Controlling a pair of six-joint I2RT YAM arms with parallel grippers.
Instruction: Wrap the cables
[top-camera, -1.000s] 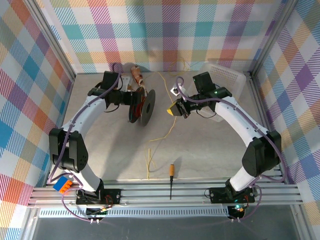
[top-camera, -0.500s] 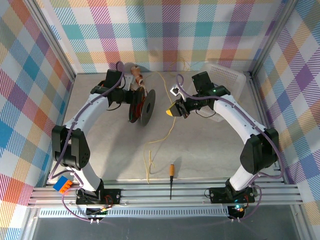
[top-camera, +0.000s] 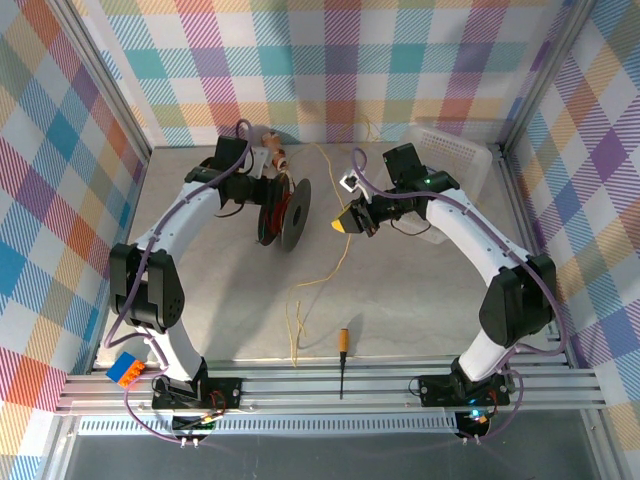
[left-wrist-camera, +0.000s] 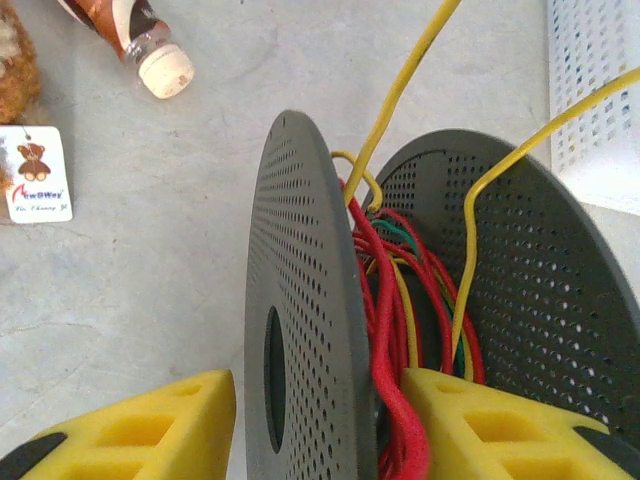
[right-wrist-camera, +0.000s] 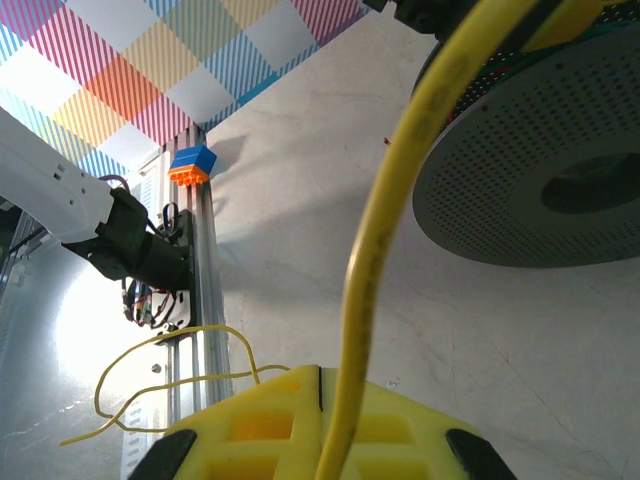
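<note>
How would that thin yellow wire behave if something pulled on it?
Probably floppy: the thin yellow wire lies in loose curls on the table. Likely very light, since it arches freely from the right end effector toward the dark perforated spool. It may snag; red wires already crowd that spool.

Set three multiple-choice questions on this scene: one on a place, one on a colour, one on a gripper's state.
1. Where on the table does the screwdriver lie? A far edge B near edge C left edge
2. What colour is the cable in the right gripper? A red B green C yellow
3. The right gripper is: A shut on the cable B wide open C shut, empty
Answers: B, it lies at the table's front; C, yellow in the wrist view; A, its fingers pinch it.
</note>
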